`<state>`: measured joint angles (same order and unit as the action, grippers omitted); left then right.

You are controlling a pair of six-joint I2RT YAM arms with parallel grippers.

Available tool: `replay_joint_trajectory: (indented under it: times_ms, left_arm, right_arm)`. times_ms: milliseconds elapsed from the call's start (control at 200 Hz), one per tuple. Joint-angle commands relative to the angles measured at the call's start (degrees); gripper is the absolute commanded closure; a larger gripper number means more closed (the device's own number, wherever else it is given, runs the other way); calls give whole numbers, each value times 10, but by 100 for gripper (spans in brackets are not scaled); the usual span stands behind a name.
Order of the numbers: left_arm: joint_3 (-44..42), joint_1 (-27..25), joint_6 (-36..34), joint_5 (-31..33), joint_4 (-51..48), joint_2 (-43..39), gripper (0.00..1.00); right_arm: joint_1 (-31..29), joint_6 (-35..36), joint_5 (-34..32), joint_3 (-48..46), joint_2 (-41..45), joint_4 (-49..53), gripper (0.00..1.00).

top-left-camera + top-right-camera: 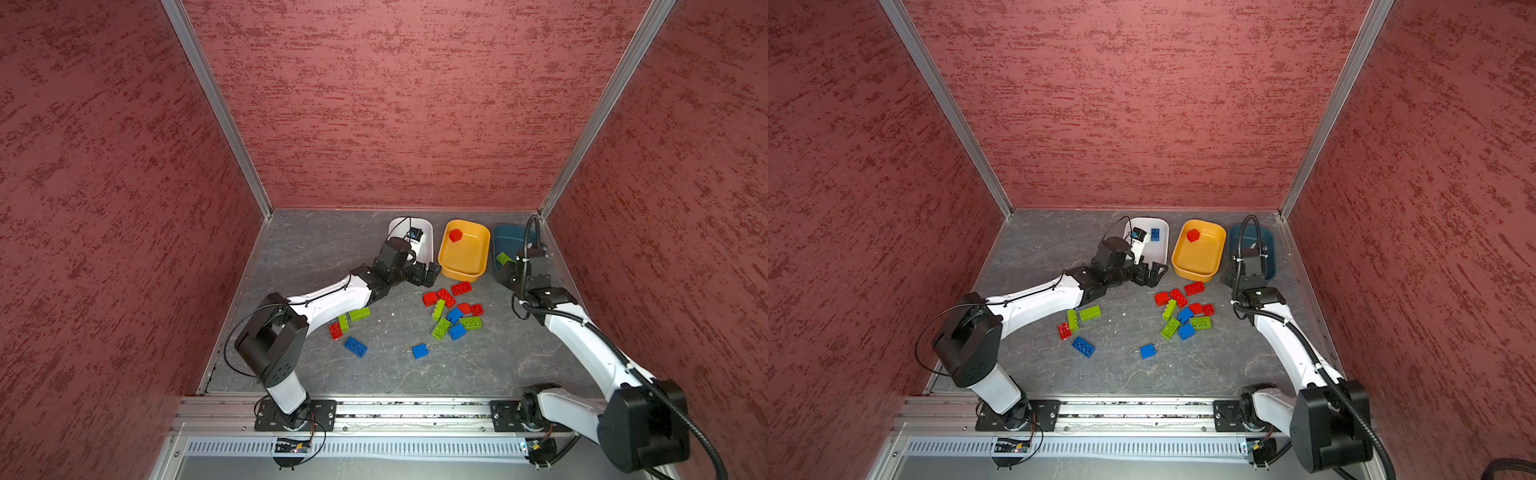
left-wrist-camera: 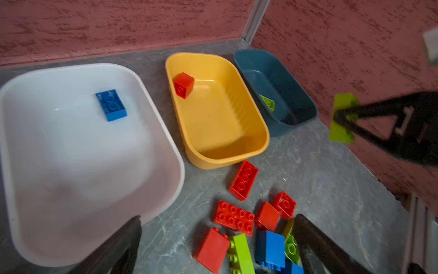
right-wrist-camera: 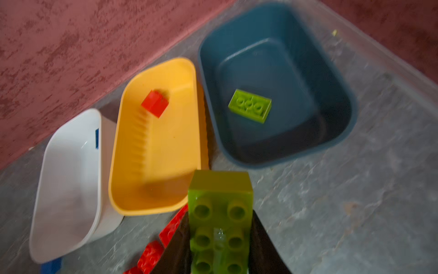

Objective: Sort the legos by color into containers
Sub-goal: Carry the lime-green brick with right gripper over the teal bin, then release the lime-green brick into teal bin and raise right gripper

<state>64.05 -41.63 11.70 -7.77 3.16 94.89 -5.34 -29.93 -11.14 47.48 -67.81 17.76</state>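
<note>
Right gripper [image 3: 220,237] is clamped on a lime green brick [image 3: 220,189], held at six o'clock of the teal tub [image 1: 505,239]. Left gripper [image 1: 428,276] is spread wide at five o'clock of the white tub [image 1: 428,245].

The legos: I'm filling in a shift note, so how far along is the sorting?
Barely started. Done: one blue brick in the white tub, one red brick in the yellow tub, one green brick in the teal tub. In hand: the right gripper holds a second green brick near the teal tub; the left gripper is open and empty. Left: about fifteen loose bricks on the table.
</note>
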Motion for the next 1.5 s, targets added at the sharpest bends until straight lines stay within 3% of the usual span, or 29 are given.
replay_joint_trajectory:
  times_ms: [0,115,210,316,496,787,847,987,1212,1267,1493]
  left_arm:
    - [-16,2,3,-35,54,-17,1]
    - [-2,1,11,-47,43,-10,1]
    - [-5,2,11,-54,45,-15,1]
    - [-16,2,12,-52,57,-20,1]
    - [-16,1,23,-44,52,-21,1]
    - [-18,0,23,-27,42,-26,1]
    - [-22,0,24,-24,43,-27,1]
    - [-22,-1,26,-13,43,-23,1]
    - [-19,-1,24,-11,48,-18,1]
    - [-16,-2,26,-5,46,-14,0]
    - [-8,-7,27,32,31,-5,1]
  right_arm:
    - [43,92,16,40,-30,-39,75]
    - [79,148,82,99,-104,-23,74]
    - [98,205,87,167,-180,35,73]
    - [100,259,23,245,-259,98,72]
    - [101,290,-66,328,-350,135,67]
    - [101,439,-121,398,-463,102,61]
    - [100,448,-124,412,-473,106,54]
    - [94,440,-105,405,-447,104,36]
    - [83,374,-79,336,-341,85,19]
    - [80,351,-63,312,-308,79,1]
    - [50,257,-43,177,-128,6,1]
